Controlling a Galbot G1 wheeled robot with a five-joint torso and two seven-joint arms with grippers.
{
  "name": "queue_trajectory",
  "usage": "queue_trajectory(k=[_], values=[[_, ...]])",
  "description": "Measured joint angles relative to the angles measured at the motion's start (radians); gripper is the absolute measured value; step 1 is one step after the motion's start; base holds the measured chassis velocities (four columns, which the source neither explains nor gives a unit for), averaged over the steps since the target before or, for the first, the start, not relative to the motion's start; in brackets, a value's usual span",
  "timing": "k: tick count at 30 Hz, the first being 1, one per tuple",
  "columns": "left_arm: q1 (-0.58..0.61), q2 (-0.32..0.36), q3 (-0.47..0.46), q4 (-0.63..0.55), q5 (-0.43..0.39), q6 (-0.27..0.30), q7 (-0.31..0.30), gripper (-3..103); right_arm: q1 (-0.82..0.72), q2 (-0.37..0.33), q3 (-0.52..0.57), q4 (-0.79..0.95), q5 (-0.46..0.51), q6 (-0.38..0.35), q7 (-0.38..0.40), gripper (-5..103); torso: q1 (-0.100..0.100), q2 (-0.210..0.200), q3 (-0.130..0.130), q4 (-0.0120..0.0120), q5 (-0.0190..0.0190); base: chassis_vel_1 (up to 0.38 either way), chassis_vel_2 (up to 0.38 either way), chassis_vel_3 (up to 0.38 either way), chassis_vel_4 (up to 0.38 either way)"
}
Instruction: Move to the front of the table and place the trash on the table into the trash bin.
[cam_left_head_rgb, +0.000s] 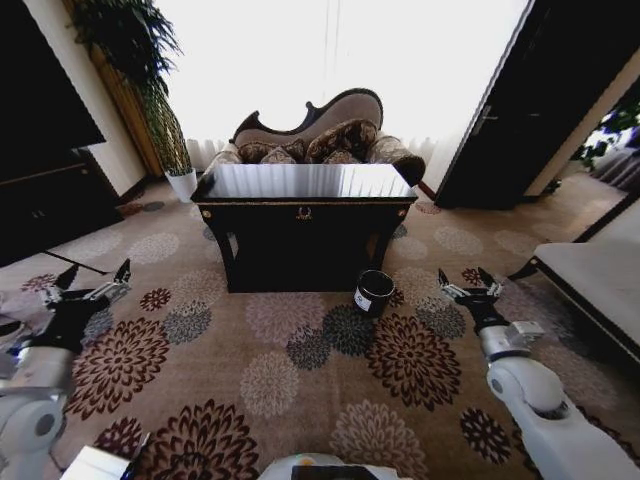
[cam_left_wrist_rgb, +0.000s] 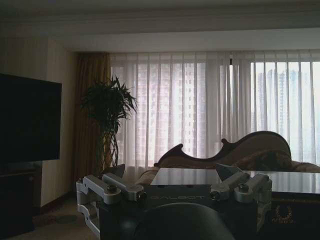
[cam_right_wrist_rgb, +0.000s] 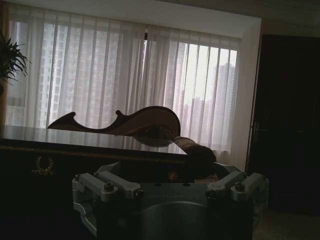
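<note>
Hovering low with fingers apart, the left hand and right hand flank the worktop and trash bin ahead.

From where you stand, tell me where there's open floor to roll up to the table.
The carpet between the left gripper and right gripper, both open, lies bare up to the table. It is tighter at the front right, where the trash bin stands by the table's leg, and farther right by the bench.

Harsh backlight from the blown-out curtained window, glare on the table, dim silhouetted wrist views.
</note>
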Motion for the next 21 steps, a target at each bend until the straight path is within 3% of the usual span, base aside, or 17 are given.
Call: queue_trajectory(k=[7, 13, 21], values=[[0.001, 0.032, 0.0, 0.018, -0.019, 0.032, -0.053, 100, 0.035, -0.02, -0.068, -0.038, 0.055, -0.001, 0.001, 100, 0.001, 0.0, 0.0, 0.0002, -0.0004, 0.015, -0.025, -0.007, 0.024], [0.012, 0.063, -0.019, 0.037, -0.021, 0.046, -0.082, 100, 0.069, 0.011, -0.136, -0.076, -0.035, 0.024, -0.032, 100, 0.001, 0.0, 0.0, 0.0002, -0.0003, 0.0, 0.0, 0.0, 0.0], [0.016, 0.076, -0.044, 0.054, -0.035, 0.071, -0.114, 100, 0.111, 0.033, -0.215, -0.107, -0.069, 0.028, -0.03, 100, 0.001, 0.0, 0.0, 0.0002, -0.0003, 0.0, 0.0, 0.0, 0.0]])
